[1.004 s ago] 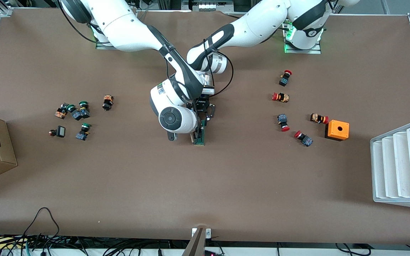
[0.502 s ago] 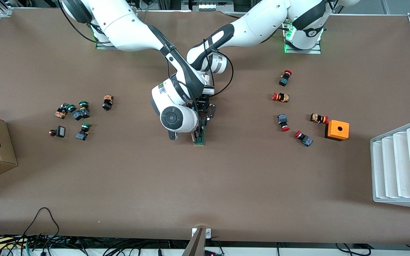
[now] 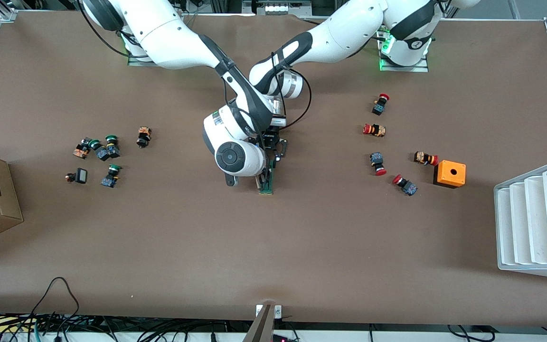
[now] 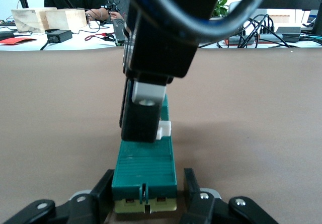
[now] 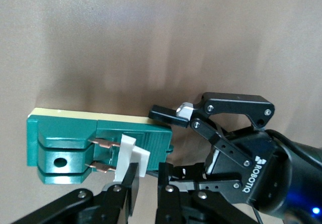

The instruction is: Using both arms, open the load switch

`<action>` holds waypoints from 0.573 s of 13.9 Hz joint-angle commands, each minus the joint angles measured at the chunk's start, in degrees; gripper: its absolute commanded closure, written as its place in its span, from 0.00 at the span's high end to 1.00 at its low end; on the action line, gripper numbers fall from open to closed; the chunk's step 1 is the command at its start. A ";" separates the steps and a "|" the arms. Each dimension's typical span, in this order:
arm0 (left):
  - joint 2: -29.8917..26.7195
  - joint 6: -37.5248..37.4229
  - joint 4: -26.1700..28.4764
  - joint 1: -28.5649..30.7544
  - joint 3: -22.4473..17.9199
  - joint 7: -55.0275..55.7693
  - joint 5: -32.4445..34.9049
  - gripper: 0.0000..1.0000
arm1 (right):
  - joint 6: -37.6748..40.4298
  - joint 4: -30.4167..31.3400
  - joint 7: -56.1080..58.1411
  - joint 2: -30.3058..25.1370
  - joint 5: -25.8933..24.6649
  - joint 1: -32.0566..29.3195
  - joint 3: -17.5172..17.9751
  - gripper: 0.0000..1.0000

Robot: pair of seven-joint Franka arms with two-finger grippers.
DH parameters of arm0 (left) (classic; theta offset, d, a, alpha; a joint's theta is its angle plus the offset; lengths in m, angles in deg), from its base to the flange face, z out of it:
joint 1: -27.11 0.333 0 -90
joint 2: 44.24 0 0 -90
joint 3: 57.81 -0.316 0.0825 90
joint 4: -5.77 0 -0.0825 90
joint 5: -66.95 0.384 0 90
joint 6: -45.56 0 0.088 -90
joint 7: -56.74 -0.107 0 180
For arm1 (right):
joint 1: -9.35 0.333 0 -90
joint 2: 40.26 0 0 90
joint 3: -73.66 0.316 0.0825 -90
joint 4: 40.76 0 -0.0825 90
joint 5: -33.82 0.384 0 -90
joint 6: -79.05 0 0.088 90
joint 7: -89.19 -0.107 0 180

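At the middle of the table [image 3: 302,228], in the front view, the load switch [image 3: 267,183] lies under both arms. From the left wrist view, the left gripper [image 4: 147,196] clamps one end of the green block between its fingers [image 4: 193,191]. From the right wrist view, the right gripper [image 5: 146,183] pinches the switch's white piece [image 5: 132,156], closed tight on it.

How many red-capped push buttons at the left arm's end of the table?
5. One farthest from the front camera, one below it, one nearer still, one touching or nearly touching the orange box, one nearest. None look hidden.
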 commanded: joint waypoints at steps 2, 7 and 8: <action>3.78 1.76 -3.48 0.25 -1.22 1.32 2.14 0.60 | -1.35 3.70 0.12 -2.10 -1.57 -0.04 0.52 0.22; 3.69 1.76 -3.48 0.25 -1.22 1.32 2.14 0.60 | -0.04 2.91 0.73 -5.16 -1.83 -3.11 0.78 0.90; 3.78 1.76 -3.48 0.25 -1.22 1.32 2.14 0.60 | 0.92 2.91 2.21 -6.74 -1.83 -4.77 1.22 0.99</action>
